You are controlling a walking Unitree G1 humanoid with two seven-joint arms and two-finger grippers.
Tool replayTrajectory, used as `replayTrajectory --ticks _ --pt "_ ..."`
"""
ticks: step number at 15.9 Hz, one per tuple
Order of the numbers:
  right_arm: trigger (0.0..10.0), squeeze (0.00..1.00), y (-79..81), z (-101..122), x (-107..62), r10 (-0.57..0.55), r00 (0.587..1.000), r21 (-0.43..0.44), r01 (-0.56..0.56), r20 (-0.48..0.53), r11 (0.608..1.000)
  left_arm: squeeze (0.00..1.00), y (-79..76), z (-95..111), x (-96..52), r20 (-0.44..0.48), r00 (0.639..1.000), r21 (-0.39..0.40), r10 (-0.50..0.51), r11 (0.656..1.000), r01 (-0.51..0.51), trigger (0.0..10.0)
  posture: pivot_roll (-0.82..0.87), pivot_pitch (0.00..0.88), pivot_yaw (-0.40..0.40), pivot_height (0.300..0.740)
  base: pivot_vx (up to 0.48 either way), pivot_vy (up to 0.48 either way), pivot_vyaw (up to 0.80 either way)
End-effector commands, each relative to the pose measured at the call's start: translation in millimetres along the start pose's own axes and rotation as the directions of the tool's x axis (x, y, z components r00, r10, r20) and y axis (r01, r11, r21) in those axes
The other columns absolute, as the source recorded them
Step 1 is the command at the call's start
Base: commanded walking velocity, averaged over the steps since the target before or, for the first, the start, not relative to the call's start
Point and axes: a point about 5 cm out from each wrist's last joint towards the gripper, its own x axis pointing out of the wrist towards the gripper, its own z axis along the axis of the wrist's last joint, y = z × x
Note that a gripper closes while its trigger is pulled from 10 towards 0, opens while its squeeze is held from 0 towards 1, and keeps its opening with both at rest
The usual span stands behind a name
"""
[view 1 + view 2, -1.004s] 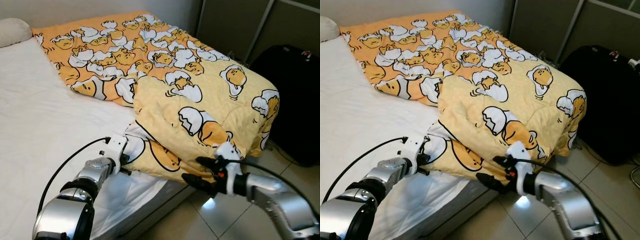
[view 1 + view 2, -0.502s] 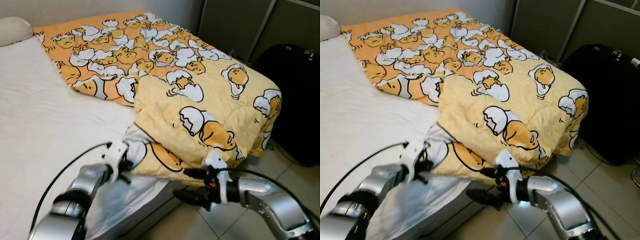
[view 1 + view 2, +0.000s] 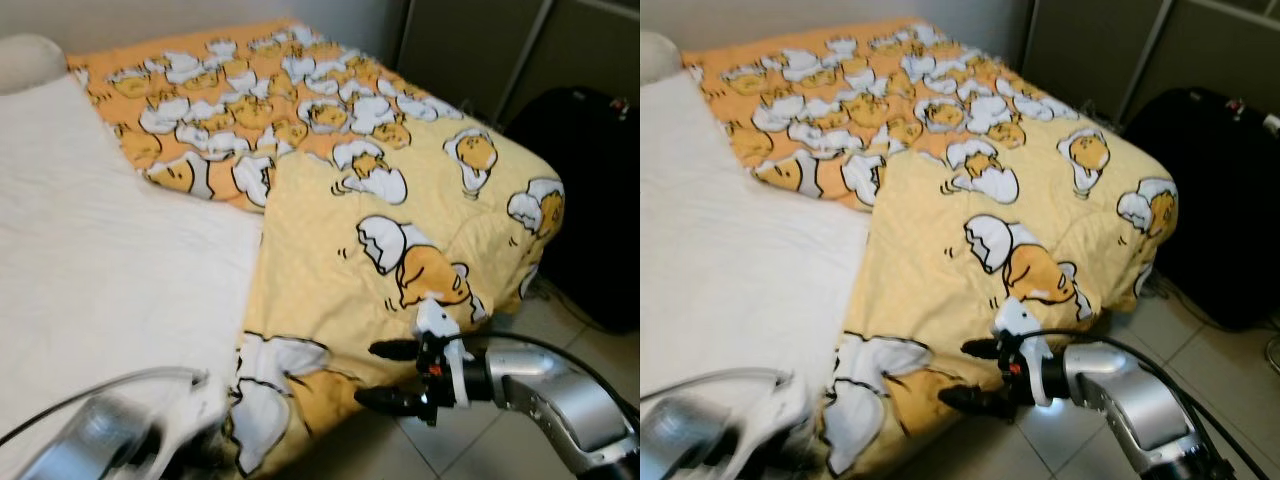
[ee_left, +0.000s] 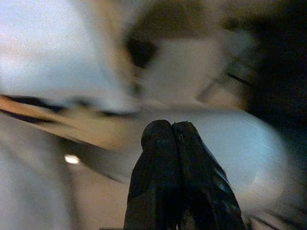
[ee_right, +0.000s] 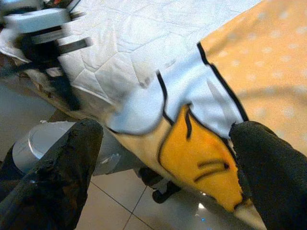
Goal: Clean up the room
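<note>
A yellow and orange quilt (image 3: 400, 190) printed with egg figures covers the right half of the bed (image 3: 90, 260), from the head end down to the foot, where its near edge hangs over the side of the mattress toward the tiled floor (image 3: 560, 320). The white sheet lies bare on the left half, and a pale pillow (image 3: 25, 62) sits at the far left corner. The right gripper (image 3: 392, 374) is low at the foot of the bed, just beside the hanging quilt edge, with its two black fingers (image 5: 67, 167) spread wide apart and nothing between them; in the right wrist view the quilt's white and orange print lies ahead in the gap, above the floor. The left gripper (image 4: 171, 132) is at the near left by the quilt's lower corner, blurred in the eye views; in the left wrist view its fingers are pressed together, and whether any cloth is pinched there cannot be told through the blur. A black cable (image 3: 90, 395) loops over the sheet by the left arm. To the right of the bed a black suitcase (image 3: 590, 190) stands on the floor against a dark cabinet (image 3: 470, 50), close to the quilt's far corner.
</note>
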Motion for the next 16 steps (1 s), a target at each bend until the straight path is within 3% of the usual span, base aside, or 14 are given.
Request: replayTrajectory --ticks 1,2,3,4,5,7,8,10,12,13,14,16 --pt "10.0 1.0 -0.2 2.0 -1.0 0.001 1.0 -0.017 -0.001 -0.01 1.0 0.0 -5.6 8.8 -0.6 0.02 0.999 0.02 -0.03 0.999 0.03 0.0 -0.12 0.001 -0.01 0.74 0.0 0.0 0.0" --pt "10.0 1.0 0.4 1.9 -0.2 0.002 1.0 -0.018 -0.003 -0.013 1.0 0.0 -3.7 9.0 -1.6 0.006 0.999 0.027 0.034 0.999 -0.034 10.0 -0.12 0.001 -0.009 0.74 0.0 0.0 0.0" --pt "10.0 1.0 1.3 1.0 0.3 0.005 1.0 -0.018 -0.005 -0.016 1.0 0.0 -3.6 10.5 -4.8 -0.006 0.998 0.023 0.066 0.998 -0.066 10.0 -0.12 0.001 0.0 0.74 0.0 0.0 0.0" --pt "10.0 1.0 1.6 0.6 0.4 0.005 1.0 -0.018 -0.005 -0.016 1.0 0.82 -4.1 11.1 -6.6 -0.002 0.999 0.016 0.053 0.998 -0.053 10.0 -0.12 0.0 0.003 0.74 0.0 0.0 0.0" --pt "10.0 1.0 2.0 -0.1 -0.1 0.001 1.0 -0.016 -0.001 -0.015 1.0 1.0 -2.5 14.3 -11.0 0.018 0.998 -0.011 0.065 0.998 -0.065 10.0 -0.13 0.0 0.004 0.74 0.0 0.0 0.0" --pt "10.0 1.0 1.3 -0.9 -3.0 -0.027 1.0 -0.009 0.027 0.005 1.0 1.0 9.6 27.5 -23.0 0.099 0.985 -0.049 0.143 0.989 -0.139 10.0 -0.12 0.0 0.004 0.74 0.0 0.0 0.0" --pt "10.0 1.0 1.6 -1.7 -4.0 -0.07 0.997 0.007 0.07 0.039 0.998 1.0 35.9 47.5 -33.8 0.239 0.925 -0.087 0.297 0.955 -0.284 10.0 -0.12 0.0 0.015 0.74 0.0 0.0 0.0" --pt "10.0 1.0 2.2 -1.4 -4.3 -0.114 0.991 0.008 0.114 0.07 0.993 1.0 62.6 67.9 -34.6 0.345 0.83 -0.146 0.438 0.899 -0.414 10.0 -0.12 0.0 0.014 0.74 0.0 0.0 0.0" --pt "10.0 1.0 1.4 0.5 -3.7 -0.156 0.983 0.003 0.156 0.094 0.988 1.0 78.5 79.4 -31.8 0.393 0.77 -0.2 0.503 0.864 -0.463 10.0 -0.11 0.0 0.0 0.74 0.0 0.0 0.0" --pt "10.0 1.0 -3.5 2.9 -2.5 -0.233 0.962 0.015 0.233 0.139 0.972 1.0 103.6 88.3 -27.6 0.405 0.679 -0.324 0.612 0.79 -0.52 10.0 -0.11 0.0 -0.025 0.74 0.0 0.0 0.0" --pt "10.0 1.0 -6.5 3.7 -0.6 -0.277 0.947 0.025 0.277 0.162 0.961 1.0 114.6 90.8 -24.1 0.392 0.641 -0.38 0.66 0.75 -0.541 10.0 -0.12 0.0 -0.022 0.74 0.0 0.0 0.0" --pt "10.0 1.0 -8.5 3.7 0.2 -0.312 0.934 0.03 0.312 0.173 0.95 1.0 123.3 96.9 -17.7 0.39 0.607 -0.448 0.693 0.718 -0.532 10.0 -0.14 0.0 -0.01 0.74 0.0 0.0 0.0"
